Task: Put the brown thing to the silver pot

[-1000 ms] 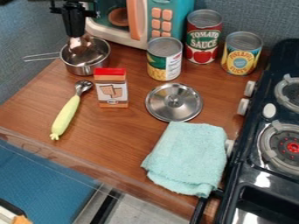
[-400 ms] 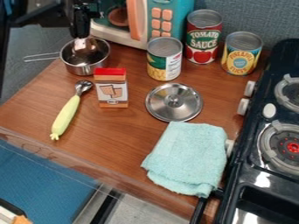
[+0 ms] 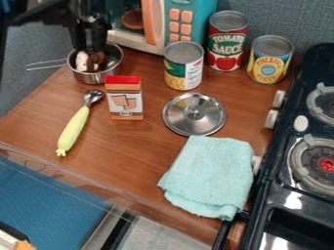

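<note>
The round silver pot lid (image 3: 212, 118) and silver pot (image 3: 95, 77) look like shiny smooth metal, the folded pale-turquoise towel (image 3: 210, 176) rough matt cloth, the brown bench (image 3: 124, 146) smooth wood.

Toy kitchen—stove (image 3: 292, 180), microwave (image 3: 158, 24)

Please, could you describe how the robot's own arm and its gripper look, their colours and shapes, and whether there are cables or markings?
The arm is black, with a long, bar-like section. The gripper is black too, with a blocky, angular body. I cannot make out any cables or markings on either.
</note>
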Controlling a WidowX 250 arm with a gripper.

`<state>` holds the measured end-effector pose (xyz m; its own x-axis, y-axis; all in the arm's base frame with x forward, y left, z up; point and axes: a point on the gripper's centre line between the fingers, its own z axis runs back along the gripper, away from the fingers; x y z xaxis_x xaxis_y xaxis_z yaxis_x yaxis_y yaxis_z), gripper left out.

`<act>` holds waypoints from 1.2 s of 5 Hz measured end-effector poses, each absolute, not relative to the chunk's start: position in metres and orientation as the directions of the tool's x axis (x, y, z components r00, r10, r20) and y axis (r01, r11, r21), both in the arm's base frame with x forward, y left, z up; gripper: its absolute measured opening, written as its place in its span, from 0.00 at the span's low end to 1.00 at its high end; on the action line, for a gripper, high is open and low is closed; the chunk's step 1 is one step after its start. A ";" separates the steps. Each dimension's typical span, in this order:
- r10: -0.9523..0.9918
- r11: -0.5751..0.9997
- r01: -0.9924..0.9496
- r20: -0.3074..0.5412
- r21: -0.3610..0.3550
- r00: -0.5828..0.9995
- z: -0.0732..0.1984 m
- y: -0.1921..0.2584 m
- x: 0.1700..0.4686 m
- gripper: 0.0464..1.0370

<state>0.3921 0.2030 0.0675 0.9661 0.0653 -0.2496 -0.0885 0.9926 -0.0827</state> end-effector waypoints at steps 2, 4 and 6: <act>-0.028 0.999 0.030 -0.109 0.019 0.994 0.132 0.174 0.401 0.96; -0.303 0.947 0.311 -0.096 0.080 0.948 0.141 0.083 0.398 0.96; -0.316 0.947 0.318 0.047 -0.045 0.948 0.167 0.044 0.376 0.96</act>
